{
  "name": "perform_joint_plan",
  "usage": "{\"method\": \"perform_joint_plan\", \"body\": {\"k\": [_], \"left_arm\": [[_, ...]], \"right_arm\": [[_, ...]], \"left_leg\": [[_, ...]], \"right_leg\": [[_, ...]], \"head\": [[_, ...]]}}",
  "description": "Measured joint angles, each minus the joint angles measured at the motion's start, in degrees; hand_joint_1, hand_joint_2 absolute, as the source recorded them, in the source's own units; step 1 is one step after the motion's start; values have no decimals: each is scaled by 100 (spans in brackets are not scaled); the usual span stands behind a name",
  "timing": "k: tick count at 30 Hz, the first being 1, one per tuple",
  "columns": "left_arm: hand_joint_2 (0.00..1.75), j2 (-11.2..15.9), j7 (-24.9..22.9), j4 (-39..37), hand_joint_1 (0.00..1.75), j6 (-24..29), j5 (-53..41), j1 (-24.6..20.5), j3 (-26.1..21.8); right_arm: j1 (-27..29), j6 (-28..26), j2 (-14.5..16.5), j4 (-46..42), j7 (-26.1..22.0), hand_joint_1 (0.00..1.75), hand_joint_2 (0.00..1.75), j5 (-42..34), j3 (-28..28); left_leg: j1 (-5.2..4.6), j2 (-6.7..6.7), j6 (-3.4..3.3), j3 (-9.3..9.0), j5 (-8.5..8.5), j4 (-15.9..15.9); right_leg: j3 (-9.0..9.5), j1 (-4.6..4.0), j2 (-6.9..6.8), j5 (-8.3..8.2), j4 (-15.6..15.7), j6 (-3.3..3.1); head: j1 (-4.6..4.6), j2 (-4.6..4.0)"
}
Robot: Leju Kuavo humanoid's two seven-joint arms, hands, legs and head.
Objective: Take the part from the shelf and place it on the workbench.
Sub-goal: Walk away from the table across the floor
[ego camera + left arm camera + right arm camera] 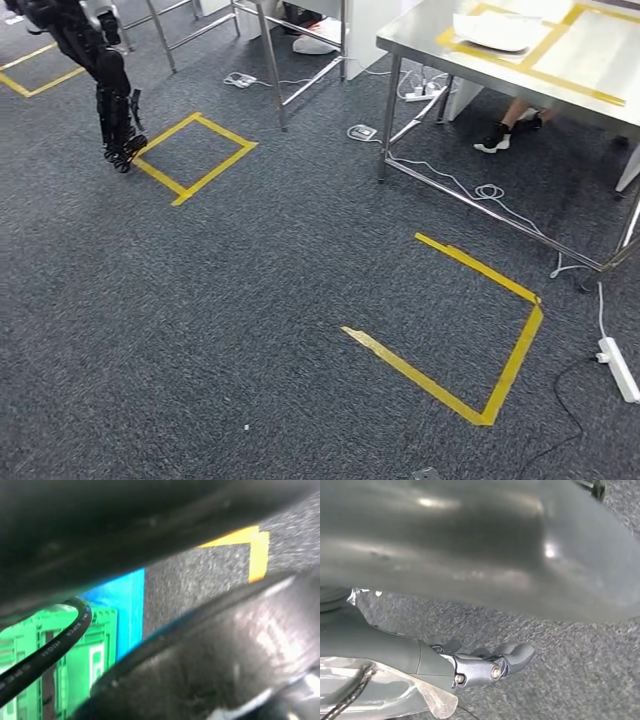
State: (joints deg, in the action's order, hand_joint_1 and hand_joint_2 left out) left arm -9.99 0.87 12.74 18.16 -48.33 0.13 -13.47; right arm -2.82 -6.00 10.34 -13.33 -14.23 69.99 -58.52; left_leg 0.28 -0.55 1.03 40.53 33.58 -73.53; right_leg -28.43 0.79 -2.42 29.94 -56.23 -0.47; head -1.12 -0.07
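**Robot over the carpet, white piece on the bench**

Far to the left of the bench (423, 45), in the head view, another robot stands dark on the grey carpet (249, 300). It is just beside a yellow tape square (198, 158). I cannot tell whether the left hand grips anything. The left wrist view is mostly blur. It shows a black cable (49, 647) running across a green crate (94, 650), with a blue strip (128, 605) next to the crate.

Nearer the bench, on the carpet in front of it, lies an open-sided outline of yellow tape (513, 360). White cords trail under the bench frame. A white power strip (620, 368) lies on the carpet off the right side of the tape outline. A person's black shoe (494, 138) rests on the floor under the bench.

On the steel bench top, a flat, pale white piece (490, 30) with a rounded edge lies inside a rectangle of yellow tape. It may be the part, but I cannot tell for sure.

In the right wrist view, the right hand (486, 665) hangs above the carpet. Its fingers are stretched out almost straight and hold nothing. Crumpled clear film (429, 697) shows beside its wrist.
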Motion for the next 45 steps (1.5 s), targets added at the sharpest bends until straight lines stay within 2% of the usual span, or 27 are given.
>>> {"method": "perform_joint_plan", "body": {"k": [2, 4, 6, 8, 9, 11, 12, 14, 15, 16, 18, 20, 22, 24, 26, 28, 29, 30, 31, 32, 34, 36, 37, 39, 41, 43, 45], "left_arm": [[0, 1, 1, 2, 0, -2, -49, 12, -39], [0, -1, 2, 7, 0, -2, -85, 7, -74], [0, -9, 2, 14, 0, -1, -97, 0, -101], [0, -13, 2, 17, 0, 1, -98, 12, -117], [0, -12, 2, 19, 0, 2, -98, 19, -125], [0, -11, 2, 24, 0, 4, -98, 14, -139], [0, -14, 2, 27, 0, 4, -99, 8, -144], [0, -18, 2, 28, 0, 4, -115, 1, -150], [0, -20, 2, 28, 0, 4, -131, 3, -154], [0, -20, 2, 28, 0, 2, -147, 5, -159], [0, -27, 2, 29, 0, -11, -185, 1, -174], [0, -42, 1, 31, 0, -30, -225, -14, -190], [0, -57, -5, 32, 0, -41, -273, -16, -208], [0, -64, -13, 33, 0, -43, -320, -1, -246], [0, -64, -17, 33, 0, -42, -361, 5, -283], [0, -63, -17, 36, 0, -41, -392, -5, -299], [0, -63, -17, 38, 0, -42, -400, -11, -308], [0, -63, -17, 39, 0, -42, -408, -10, -319], [0, -63, -17, 39, 0, -43, -419, -5, -330], [0, -63, -18, 40, 0, -43, -429, 2, -344], [0, -64, -22, 44, 0, -42, -459, 4, -372], [0, -71, -26, 51, 0, -42, -480, -7, -393], [0, -75, -26, 54, 0, -42, -485, -7, -400], [0, -78, -28, 57, 0, -41, -486, 12, -420], [0, -77, -32, 57, 0, -39, -486, 18, -435], [0, -77, -34, 57, 0, -39, -487, 6, -439], [0, -80, -34, 57, 0, -43, -487, -1, -441]], "right_arm": [[-12, -3, 0, 0, 4, 0, 0, 14, -2], [-19, -7, -1, 0, 8, 0, 0, 22, -2], [-29, -14, -2, 0, 9, 0, 0, 24, -3], [-54, -18, -2, 0, 9, 0, 0, 26, -4], [-66, -19, -2, 0, 9, 0, 0, 27, -4], [-70, -19, -2, 0, 8, 0, 0, 31, -5], [-60, -19, -2, 0, 8, 0, 0, 34, -7], [-32, -19, -2, 0, 10, 0, 0, 39, -9], [-21, -19, -2, 0, 10, 0, 0, 42, -10], [-17, -19, -2, 0, 10, 0, 0, 45, -11], [-18, -19, -3, 0, 7, 0, 0, 52, -13], [-23, -22, -11, 0, 6, 0, 0, 65, -13], [-24, -26, -20, 0, 7, 0, 0, 77, -13], [-28, -27, -19, 0, 7, 0, 0, 84, -14], [-37, -31, -17, 0, 3, 0, 0, 86, -15], [-25, -32, -17, 0, 3, 0, 0, 87, -15], [-14, -32, -17, 0, 5, 0, 0, 88, -15], [-6, -32, -17, 0, 7, 0, 0, 88, -15], [-6, -33, -17, 0, 7, 0, 0, 90, -15], [-11, -33, -16, 0, 7, 0, 0, 91, -15], [-22, -36, -16, 0, 7, 0, 0, 96, -15], [-30, -41, -17, 0, 7, 0, 0, 103, -15], [-36, -43, -17, 0, 7, 0, 0, 105, -15], [-63, -44, -17, 0, 7, 0, 0, 108, -15], [-83, -44, -17, 0, 5, 0, 0, 109, -15], [-74, -43, -17, 0, 5, 0, 0, 108, -15], [-48, -43, -17, 1, 7, 0, 0, 108, -15]], "left_leg": [[38, 77, 25, -265, -309, 474], [31, 310, 9, -665, -577, 1229], [-3, 435, -50, -825, -611, 1556], [-19, 326, -128, -817, -605, 1576], [-16, 273, -165, -817, -614, 1589], [-3, 155, -239, -818, -645, 1615], [-9, 93, -261, -811, -649, 1616], [-28, -52, -289, -803, -649, 1614], [-38, -131, -293, -807, -648, 1613], [-47, -212, -294, -814, -647, 1612], [-58, -377, -293, -834, -646, 1611], [-69, -518, -267, -826, -643, 1592], [-49, -641, -198, -780, -659, 1584], [-26, -716, -121, -738, -674, 1576], [-40, -495, -63, -622, -516, 1327], [-30, -164, -10, -320, -168, 671], [-11, -79, 16, -151, -26, 320], [10, -33, 37, -47, 24, 103], [31, -1, 54, -40, -31, 82], [51, 38, 68, -149, -184, 286], [56, 264, 75, -554, -532, 1047], [31, 434, 18, -797, -654, 1519], [11, 434, -22, -805, -627, 1556], [10, 306, -104, -799, -631, 1567], [19, 186, -179, -805, -656, 1593], [15, 62, -230, -796, -671, 1601], [-13, -93, -250, -789, -672, 1599]], "right_leg": [[27, 5, -144, 27, -3, 24], [54, -9, -264, 70, -10, 83], [66, -37, -368, 118, -9, 158], [126, -32, -440, 147, 8, 227], [134, -20, -379, 187, -18, 258], [-29, -1, -90, 437, -396, 297], [-212, -1, 68, 627, -768, 297], [-612, -9, 199, 897, -1528, 280], [-734, -13, 219, 884, -1699, 266], [-751, -15, 235, 747, -1635, 246], [-519, -20, 366, 275, -962, 182], [-254, -16, 625, 2, -304, 123], [-160, -28, 718, -4, -123, 98], [-116, -30, 593, -38, -67, 70], [-65, -8, 438, -81, 15, 30], [-27, -11, 252, -75, 42, 5], [-18, -15, 149, -62, 40, -2], [-10, -17, 53, -47, 37, -2], [1, -16, -33, -32, 35, 4], [16, -13, -108, -17, 33, 15], [49, -22, -238, 29, 20, 66], [58, -47, -345, 88, 5, 138], [63, -59, -393, 111, 5, 173], [126, -39, -450, 150, 8, 235], [58, -11, -227, 349, -238, 282], [-289, -6, 103, 732, -953, 288], [-678, -17, 215, 940, -1648, 263]], "head": [[1, 0], [3, 0], [0, 0], [-2, 0], [-5, 0], [-21, 0], [-30, 0], [-32, 0], [-31, 0], [-31, 0], [-30, 0], [-27, 0], [-27, 0], [-25, 0], [2, 0], [27, 0], [28, 0], [28, 0], [27, 0], [28, 0], [32, 0], [20, 0], [14, 0], [5, 0], [-8, 0], [-27, 0], [-29, 0]]}}
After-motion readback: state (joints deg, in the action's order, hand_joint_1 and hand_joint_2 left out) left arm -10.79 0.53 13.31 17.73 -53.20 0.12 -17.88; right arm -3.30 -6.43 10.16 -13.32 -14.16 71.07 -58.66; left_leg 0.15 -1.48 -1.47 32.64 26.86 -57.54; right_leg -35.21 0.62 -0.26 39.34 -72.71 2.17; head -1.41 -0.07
